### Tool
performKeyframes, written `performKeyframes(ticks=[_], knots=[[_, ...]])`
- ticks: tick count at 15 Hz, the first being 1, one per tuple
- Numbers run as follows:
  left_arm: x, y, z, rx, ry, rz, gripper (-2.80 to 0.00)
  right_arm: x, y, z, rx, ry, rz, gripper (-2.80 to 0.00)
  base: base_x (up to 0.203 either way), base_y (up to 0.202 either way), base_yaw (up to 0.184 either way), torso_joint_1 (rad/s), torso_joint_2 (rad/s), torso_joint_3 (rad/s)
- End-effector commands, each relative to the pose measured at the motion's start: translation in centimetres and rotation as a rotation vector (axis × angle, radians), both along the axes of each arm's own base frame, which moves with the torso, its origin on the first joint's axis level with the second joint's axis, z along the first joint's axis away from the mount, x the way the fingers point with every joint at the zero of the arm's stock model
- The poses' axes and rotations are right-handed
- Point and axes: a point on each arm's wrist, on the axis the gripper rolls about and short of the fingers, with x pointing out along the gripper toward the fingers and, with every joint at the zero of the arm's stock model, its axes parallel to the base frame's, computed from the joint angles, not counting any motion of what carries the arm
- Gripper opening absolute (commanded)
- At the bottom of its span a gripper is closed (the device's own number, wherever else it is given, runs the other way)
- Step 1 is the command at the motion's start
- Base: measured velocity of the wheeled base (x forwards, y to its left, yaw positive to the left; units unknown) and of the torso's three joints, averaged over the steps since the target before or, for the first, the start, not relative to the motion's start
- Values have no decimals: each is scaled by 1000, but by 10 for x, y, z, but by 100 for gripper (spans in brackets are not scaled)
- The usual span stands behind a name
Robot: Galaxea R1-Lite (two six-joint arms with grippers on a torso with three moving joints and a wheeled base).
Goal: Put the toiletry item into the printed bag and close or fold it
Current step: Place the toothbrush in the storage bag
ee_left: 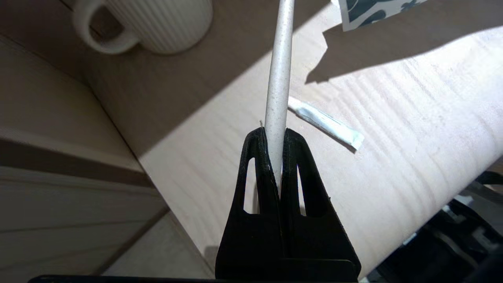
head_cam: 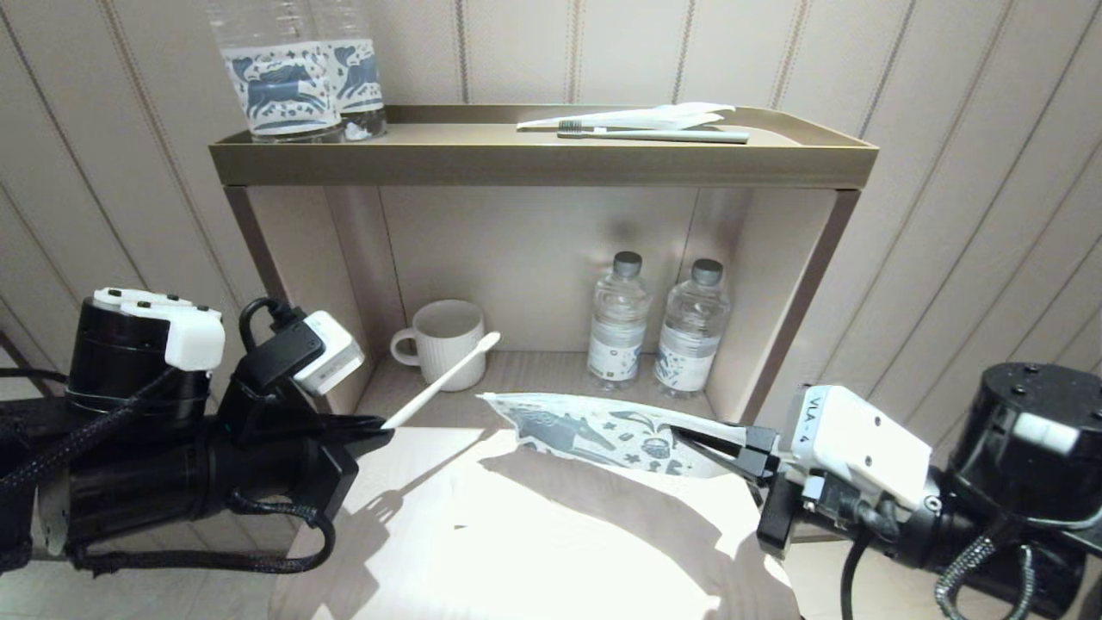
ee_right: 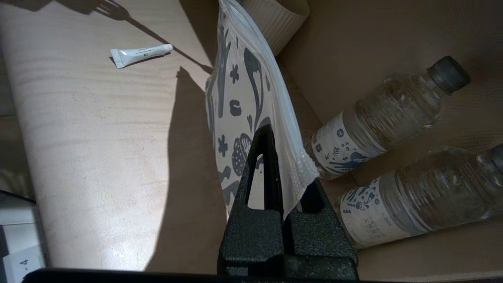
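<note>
My left gripper (head_cam: 379, 424) is shut on one end of a white toothbrush (head_cam: 439, 379), which slants up towards the mug. In the left wrist view the toothbrush handle (ee_left: 279, 70) runs out from between the closed fingers of the left gripper (ee_left: 275, 131). My right gripper (head_cam: 689, 433) is shut on one end of the printed bag (head_cam: 594, 435), a white pouch with dark blue motifs, held above the table. The bag's free end points left towards the toothbrush, and the two stay apart. In the right wrist view the printed bag (ee_right: 243, 98) hides one finger of the right gripper (ee_right: 281, 149).
A small white toothpaste tube (ee_right: 139, 55) lies on the wooden table (head_cam: 482, 534). A ribbed mug (head_cam: 443, 340) and two small water bottles (head_cam: 620, 319) stand in the open shelf behind. On the shelf top (head_cam: 482, 138) are two large bottles (head_cam: 293, 77) and another toothbrush (head_cam: 654, 135).
</note>
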Motion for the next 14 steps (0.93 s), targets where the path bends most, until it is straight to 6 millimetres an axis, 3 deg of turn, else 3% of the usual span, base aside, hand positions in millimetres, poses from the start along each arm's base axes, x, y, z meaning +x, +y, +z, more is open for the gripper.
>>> performKeyframes(ticks=[1, 5, 10, 14], knots=[[-1, 1, -9, -2, 40, 12, -280, -6, -3, 9, 16, -32, 2, -280, 0, 0, 0, 0, 0, 0], [0, -13, -15, -23, 95, -4, -280, -11, -3, 13, 25, -43, 16, -280, 0, 0, 0, 0, 0, 0], [-4, -62, -23, -4, 87, -58, -280, -8, -1, 12, 20, -35, 16, -280, 0, 0, 0, 0, 0, 0], [0, -76, -21, -21, 54, -79, -280, -5, 1, 6, 8, -16, 15, -280, 0, 0, 0, 0, 0, 0]])
